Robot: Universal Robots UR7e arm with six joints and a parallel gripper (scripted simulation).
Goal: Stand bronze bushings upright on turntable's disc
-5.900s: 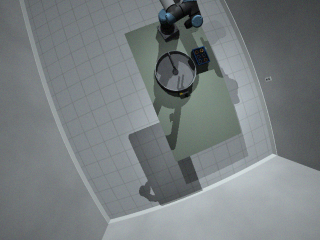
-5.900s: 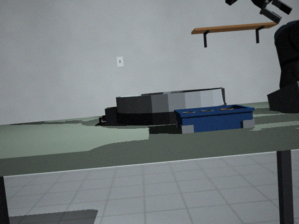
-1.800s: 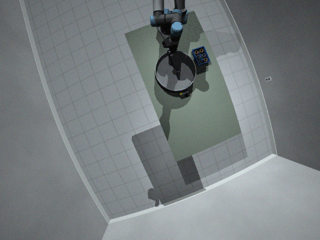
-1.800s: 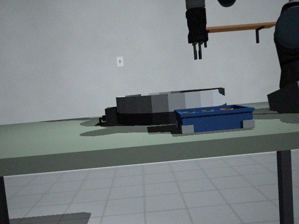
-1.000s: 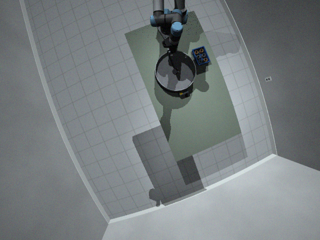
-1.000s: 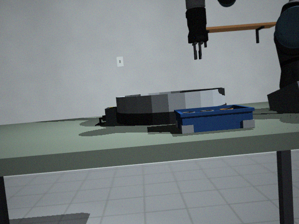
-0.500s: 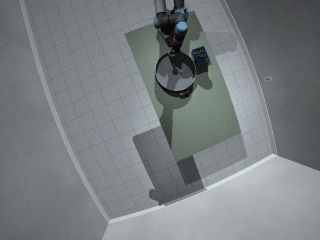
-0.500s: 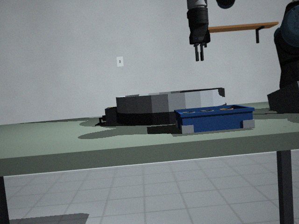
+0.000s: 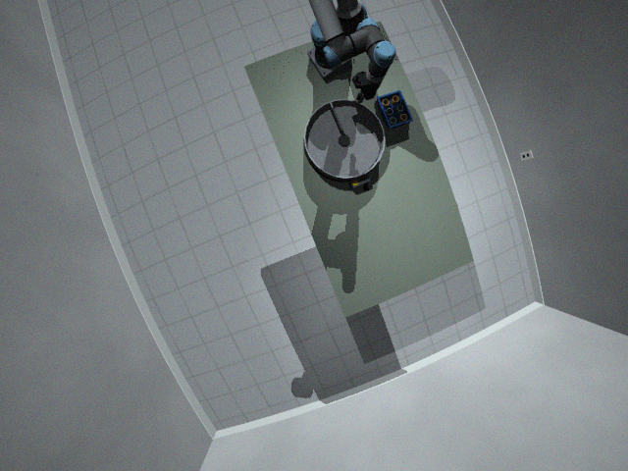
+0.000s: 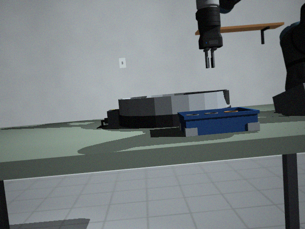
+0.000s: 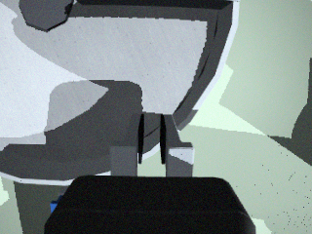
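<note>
Top view: three bronze bushings (image 9: 403,117) in the crate (image 9: 409,119) (image 10: 221,126); exterior mostly hides them. Wrist shows my gripper (image 9: 359,97) (image 10: 209,67) (image 11: 151,129) fingers parted, nothing between, above the turntable's rim (image 9: 384,146) (image 10: 162,106) (image 11: 229,44).

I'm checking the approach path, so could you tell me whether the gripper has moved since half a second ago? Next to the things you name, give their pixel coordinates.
Yes; in the top view the gripper (image 9: 359,98) (image 10: 209,67) (image 11: 151,129) shifted toward the crate (image 9: 380,108) (image 10: 221,127).
</note>
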